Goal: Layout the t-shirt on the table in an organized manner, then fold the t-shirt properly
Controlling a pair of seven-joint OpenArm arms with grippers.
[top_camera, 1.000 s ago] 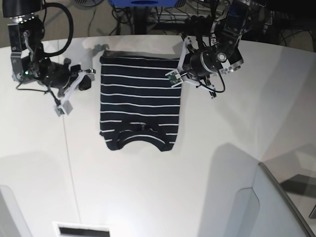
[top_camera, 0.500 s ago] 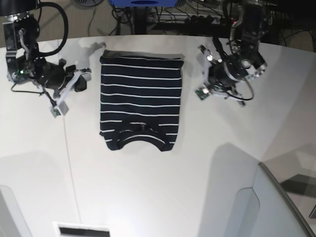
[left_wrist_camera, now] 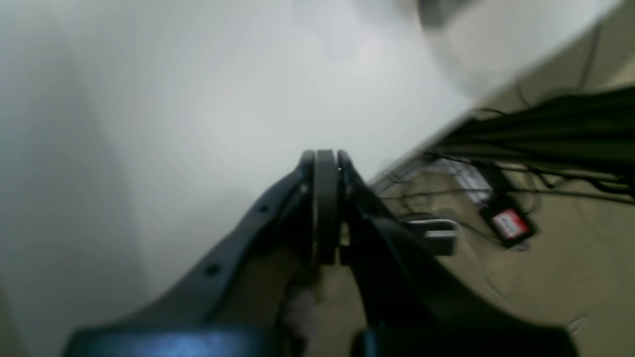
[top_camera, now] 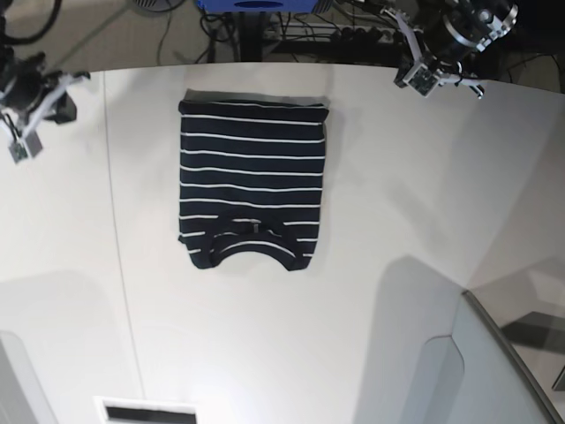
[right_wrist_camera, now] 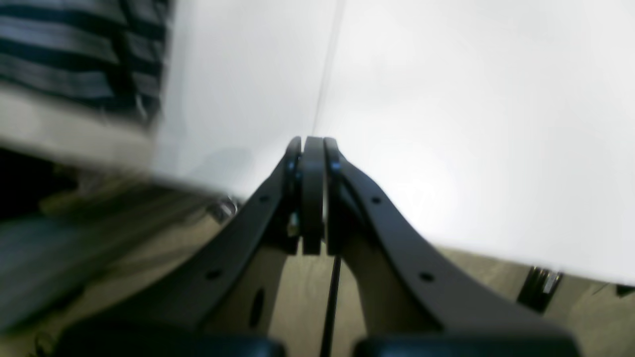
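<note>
Across the white table (top_camera: 371,230), both arms pulled back toward the far corners since a moment ago, no longer flanking the folded t-shirt (top_camera: 250,185). Lies flat in a neat dark rectangle with thin white stripes, neckline toward the near edge, unmoved from before, just right of the thin seam line (top_camera: 119,247) in the base view. Well apart from the left gripper (top_camera: 415,78), now up at the far edge on that view's right, jaws pressed together on nothing in its wrist view (left_wrist_camera: 326,163), tips just inside the table rim, floor cables (left_wrist_camera: 496,163) beyond. Also well clear of the right gripper (top_camera: 19,146), drawn off to the opposite edge, likewise clamped tight and empty (right_wrist_camera: 312,148), with a corner of striped cloth (right_wrist_camera: 74,54) up left in its own camera.
</note>
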